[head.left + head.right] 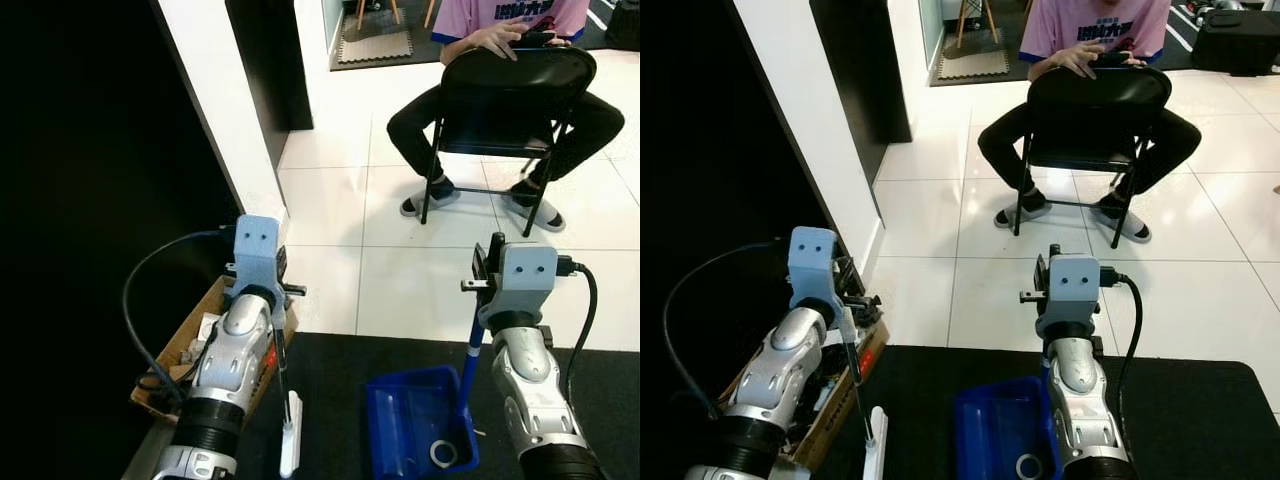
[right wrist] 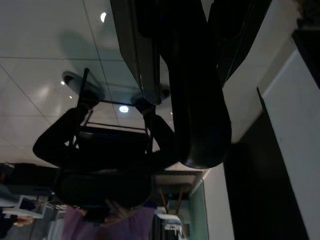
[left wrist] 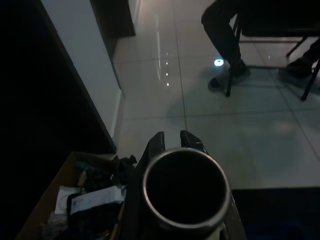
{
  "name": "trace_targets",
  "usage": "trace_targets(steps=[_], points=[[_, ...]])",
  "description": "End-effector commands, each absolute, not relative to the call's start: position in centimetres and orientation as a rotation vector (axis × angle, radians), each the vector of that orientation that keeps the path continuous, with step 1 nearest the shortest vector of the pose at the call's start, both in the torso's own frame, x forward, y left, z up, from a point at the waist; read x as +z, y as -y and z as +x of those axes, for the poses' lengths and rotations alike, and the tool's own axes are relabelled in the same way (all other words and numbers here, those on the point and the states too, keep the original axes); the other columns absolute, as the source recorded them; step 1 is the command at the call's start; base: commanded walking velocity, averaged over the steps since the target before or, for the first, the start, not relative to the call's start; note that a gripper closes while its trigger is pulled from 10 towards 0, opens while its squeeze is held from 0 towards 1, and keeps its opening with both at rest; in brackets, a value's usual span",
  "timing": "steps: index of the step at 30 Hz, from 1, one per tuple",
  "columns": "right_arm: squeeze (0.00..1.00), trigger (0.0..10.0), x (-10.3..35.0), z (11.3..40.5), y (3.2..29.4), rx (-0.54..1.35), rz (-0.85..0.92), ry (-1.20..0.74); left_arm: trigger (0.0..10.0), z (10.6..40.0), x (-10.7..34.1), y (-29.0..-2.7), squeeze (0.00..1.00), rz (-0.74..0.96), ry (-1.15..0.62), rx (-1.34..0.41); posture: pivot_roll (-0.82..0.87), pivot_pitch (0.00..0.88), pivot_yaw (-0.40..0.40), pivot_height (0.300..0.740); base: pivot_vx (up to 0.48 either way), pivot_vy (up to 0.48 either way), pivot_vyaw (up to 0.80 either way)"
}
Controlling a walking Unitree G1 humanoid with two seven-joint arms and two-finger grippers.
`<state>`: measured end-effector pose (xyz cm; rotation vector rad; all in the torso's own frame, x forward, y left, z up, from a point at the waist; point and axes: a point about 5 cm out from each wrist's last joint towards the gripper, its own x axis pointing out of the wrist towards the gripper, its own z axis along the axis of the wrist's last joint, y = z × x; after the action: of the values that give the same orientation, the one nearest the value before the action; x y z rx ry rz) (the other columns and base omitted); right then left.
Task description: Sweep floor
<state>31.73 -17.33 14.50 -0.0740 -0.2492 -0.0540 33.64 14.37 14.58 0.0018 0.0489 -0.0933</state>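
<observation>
I have the left gripper [image 1: 277, 290] closed on the brush [image 1: 288, 420], hanging at 6 o'clock, and the right gripper [image 1: 482, 285] closed on the blue dustpan [image 1: 415, 425] handle at 5 o'clock, ready to sweep.

Arms: silver, ribbed black cuffs near the base.
Left wrist block [image 1: 256, 245]: pale blue, two dark screw holes.
Right wrist block [image 1: 527, 268]: pale blue, two holes.
Cables: black, looping from each wrist.
</observation>
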Motion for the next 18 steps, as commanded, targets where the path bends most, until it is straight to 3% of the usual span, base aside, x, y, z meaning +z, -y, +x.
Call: trace_targets(steps=[1, 15, 18], points=[[0.00, 10.0, 15.99, 31.84, 16.55, -0.026, -0.034, 0.320, 10.0, 33.42, 14.82, -14.79, 0.00, -0.006, -0.038, -0.081, -0.08, 0.126, 0.135, 0.740, 0.000, 0.000, 0.00], [0.00, 10.0, 16.01, 32.11, 16.60, -0.024, -0.074, 0.309, 10.0, 33.35, 14.67, -14.87, 0.00, 0.014, -0.047, -0.071, -0.08, 0.115, 0.131, 0.740, 0.000, 0.000, 0.00], [0.00, 10.0, 16.07, 32.13, 16.70, -0.025, -0.073, 0.310, 10.0, 33.37, 14.63, -14.83, 0.00, 0.015, -0.050, -0.070, -0.08, 0.113, 0.131, 0.740, 0.000, 0.000, 0.53]])
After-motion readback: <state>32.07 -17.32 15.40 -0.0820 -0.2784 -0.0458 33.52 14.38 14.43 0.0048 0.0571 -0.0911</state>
